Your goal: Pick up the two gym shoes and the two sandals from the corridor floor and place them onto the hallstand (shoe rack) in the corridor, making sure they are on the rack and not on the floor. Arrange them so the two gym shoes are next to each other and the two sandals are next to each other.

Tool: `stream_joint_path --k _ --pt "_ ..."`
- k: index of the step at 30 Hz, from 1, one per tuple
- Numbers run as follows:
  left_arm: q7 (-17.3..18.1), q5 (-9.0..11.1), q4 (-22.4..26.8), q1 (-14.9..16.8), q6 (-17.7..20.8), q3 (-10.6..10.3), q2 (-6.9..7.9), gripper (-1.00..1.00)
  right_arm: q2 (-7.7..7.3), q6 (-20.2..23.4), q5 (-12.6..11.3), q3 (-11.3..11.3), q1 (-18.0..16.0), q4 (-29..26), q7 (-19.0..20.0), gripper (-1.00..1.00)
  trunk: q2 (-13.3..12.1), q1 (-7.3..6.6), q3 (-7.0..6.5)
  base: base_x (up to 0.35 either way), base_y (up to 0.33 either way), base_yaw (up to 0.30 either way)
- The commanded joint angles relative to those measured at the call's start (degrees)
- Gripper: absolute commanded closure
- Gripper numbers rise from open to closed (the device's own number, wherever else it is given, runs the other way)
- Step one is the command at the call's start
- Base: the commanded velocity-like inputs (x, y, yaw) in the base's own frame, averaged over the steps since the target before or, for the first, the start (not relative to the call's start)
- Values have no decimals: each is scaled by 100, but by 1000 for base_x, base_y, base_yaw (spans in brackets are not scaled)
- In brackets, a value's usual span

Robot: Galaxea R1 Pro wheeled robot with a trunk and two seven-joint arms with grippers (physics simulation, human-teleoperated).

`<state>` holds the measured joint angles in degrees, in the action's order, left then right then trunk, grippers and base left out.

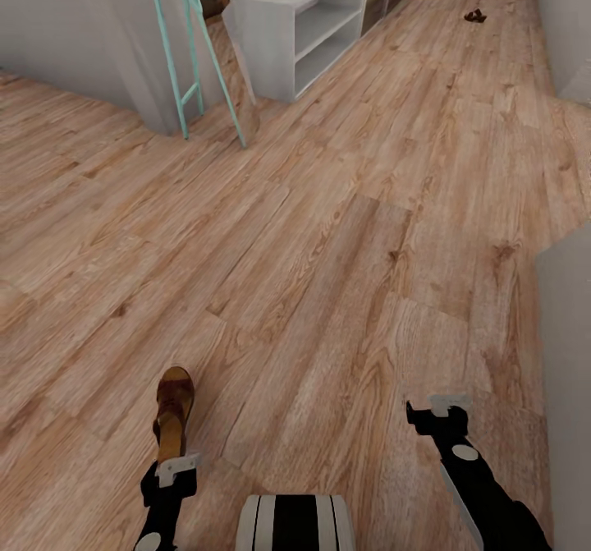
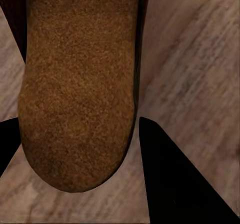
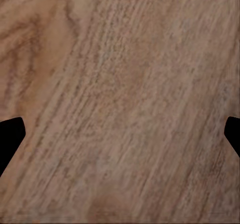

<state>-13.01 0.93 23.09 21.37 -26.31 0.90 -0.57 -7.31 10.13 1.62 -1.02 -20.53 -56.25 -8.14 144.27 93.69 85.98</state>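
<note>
A: What's the room like?

B: A corridor with light brown wood-grain plank flooring (image 1: 328,231), knots showing. Along the far left wall stands the light grey-white hallstand with open shelf slots (image 1: 316,21), and just beside its near end a mint-green ladder frame (image 1: 197,58) leans against the wall.

A: Anything in those shelf slots?

B: The slots facing the head camera look bare; their far ends are inside the picture's edge.

A: Where are the shoes?

B: One dark brown strappy sandal with a tan insole (image 1: 173,411) sits at the left gripper (image 1: 174,467), its heel end between the two dark fingers (image 2: 170,179), toe pointing away toward the hallstand. In the left wrist view the tan insole lies between the fingers, which stand close on either side and seem to clamp it, with floor planks behind. A second small dark sandal (image 1: 474,16) lies on the floor far down the corridor, well apart from the hallstand.

A: And the right gripper (image 1: 439,407)?

B: It hangs over bare planks, fingers (image 3: 10,134) spread wide at the edges of its wrist view, holding nothing.
</note>
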Motion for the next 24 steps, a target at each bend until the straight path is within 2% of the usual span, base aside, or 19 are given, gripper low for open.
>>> stream_joint_path --k 1,3,4,5,6,7,9,12,15,18,24 --pt "-7 -23 -5 -33 -15 7 -1 100 0 -128 28 -12 39 126 -77 -100 0 -3 -30 0 0 -10" --pt "-12 -27 -16 -101 -21 11 -5 100 5 -728 43 -12 108 568 -176 -100 -3 -9 -92 0 0 -6" --pt "-14 -27 -22 -129 -34 13 -8 100 7 -1187 47 -12 134 906 -215 -100 -4 -11 -123 0 0 -3" --pt "-15 -24 -24 -138 -44 14 -7 100 7 -1416 47 -12 143 1083 -231 -100 -6 -14 -154 0 0 -3" --pt "-15 -20 -32 -154 -77 14 -6 100 8 -1854 48 -13 157 1443 -253 -100 -7 -16 -185 0 0 -2" --pt "-16 -19 -43 -160 -97 15 -6 100 9 -2058 48 -13 162 1622 -261 -100 -8 -19 -216 0 0 -1" --pt "-17 -22 -133 -200 -213 17 -5 100 10 -2775 45 -9 173 2309 -280 -100 -11 -24 -278 0 0 0" --pt "-14 -30 -258 -294 -421 22 1 100 10 -3507 36 -6 178 2994 -289 -100 -15 -32 -372 0 0 0" --pt "5 -37 -296 -438 -604 24 9 100 5 -4065 33 -4 180 3489 -292 -100 -19 -40 -465 0 0 0" --pt "16 -42 -273 -590 -684 17 12 100 5 -4338 28 -4 180 3811 -293 -100 -23 -47 -559 0 0 0" --pt "19 -46 -231 -803 -745 7 58 100 31 -4554 19 -10 180 4252 -287 -100 -31 -63 -746 0 0 0"
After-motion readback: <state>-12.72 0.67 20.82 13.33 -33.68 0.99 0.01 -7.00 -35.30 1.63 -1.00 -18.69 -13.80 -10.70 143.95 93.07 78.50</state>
